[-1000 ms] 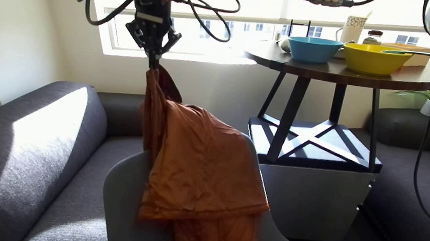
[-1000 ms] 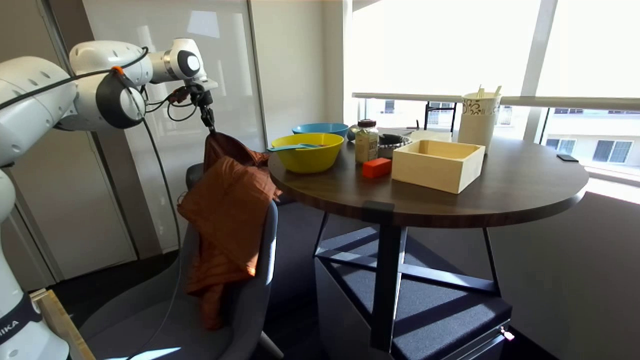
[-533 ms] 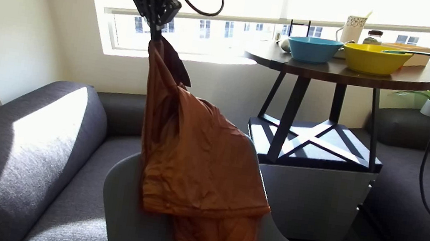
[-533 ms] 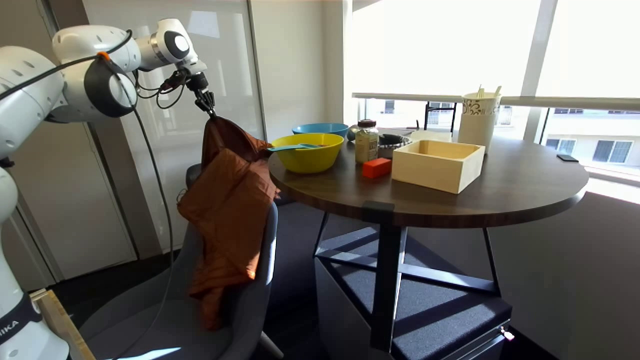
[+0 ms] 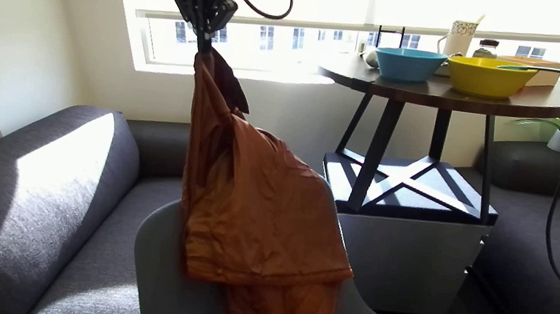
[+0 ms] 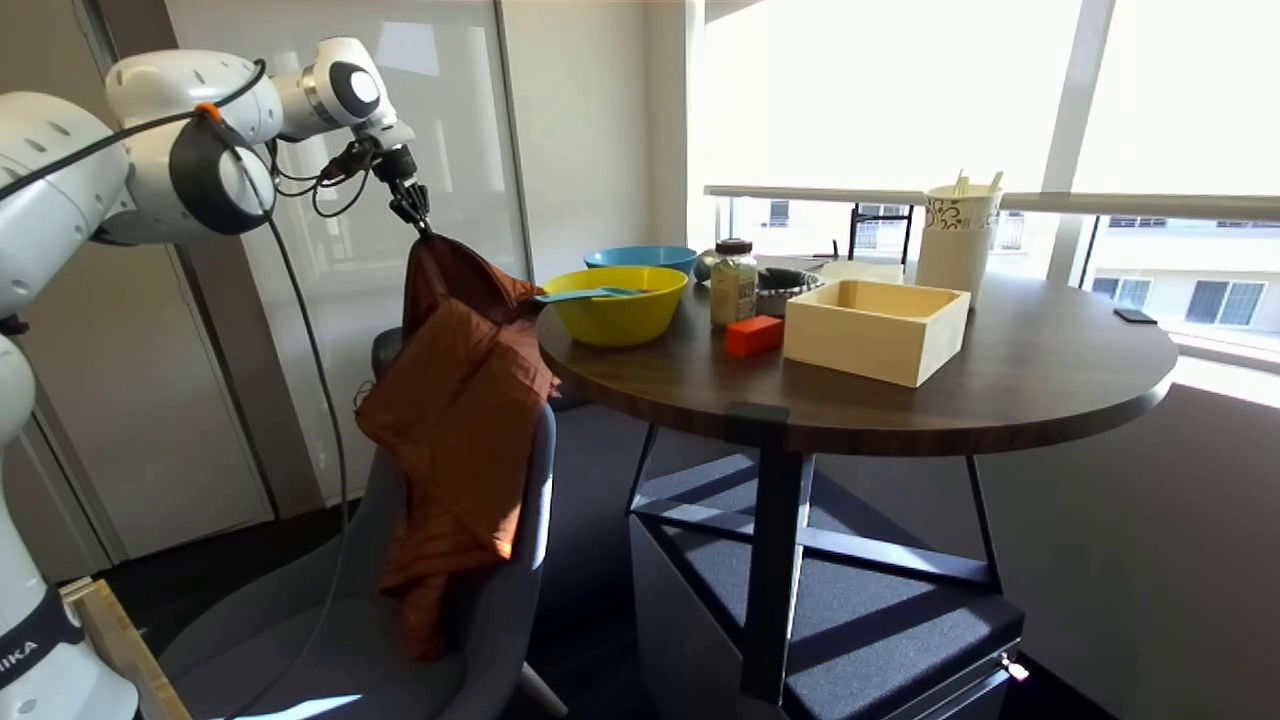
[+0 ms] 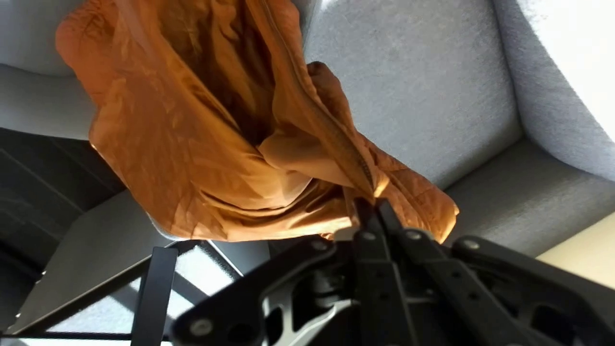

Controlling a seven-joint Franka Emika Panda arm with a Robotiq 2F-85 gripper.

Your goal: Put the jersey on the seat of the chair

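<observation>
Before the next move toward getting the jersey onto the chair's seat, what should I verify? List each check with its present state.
1. Gripper shut on the jersey: ok, by a narrow pinch of cloth.
2. Jersey off the chair's backrest: not ok; it hangs across it.
3. Jersey touching the seat: cannot tell; it hangs low there, contact unclear.
4. Jersey apart from the yellow bowl: ok; an exterior view shows a gap.
5. Cable out of the seat's way: cannot tell; it crosses the seat in an exterior view.
</observation>
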